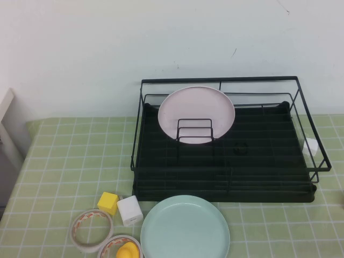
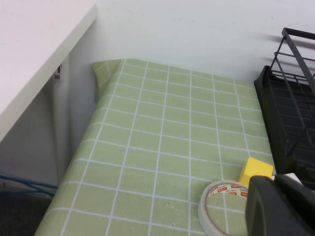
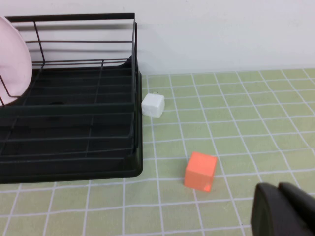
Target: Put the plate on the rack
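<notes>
Presently, an inventory of the counter (image 1: 59, 161), covered in a green checked cloth.

Plate (image 1: 185, 227): round, plain pale mint green, shallow raised rim, lying flat on the counter just in front of the rack's front edge, its near rim cut off by the bottom of the high view. Nothing rested on it.

Rack (image 1: 226, 177): large black wire frame on a black tray base, tall railing all round. A pink plate (image 1: 196, 114) stood upright in the rear left part, behind a small wire holder (image 1: 195, 131). The tray's right half and front lay bare.

Beside the mint plate, on its left: white cube (image 1: 129, 210) just beside the rim, yellow cube (image 1: 108, 203), tape ring (image 1: 92, 230), and a second ring holding a yellow item (image 1: 128, 250), partly cut off. To the plate's right the counter was open cloth.

Right of the rack: small white cube (image 3: 152, 105) near the rack's wall, orange cube (image 3: 201, 170) apart from it on open cloth.

My left end effector (image 2: 280, 206) showed only as a dark body at the corner of its wrist view, above the counter's front left near the tape ring; my right end effector (image 3: 284, 210) likewise, above the counter near the orange cube. For both, I could not tell how far the fingers stood apart; neither was seen holding anything.
</notes>
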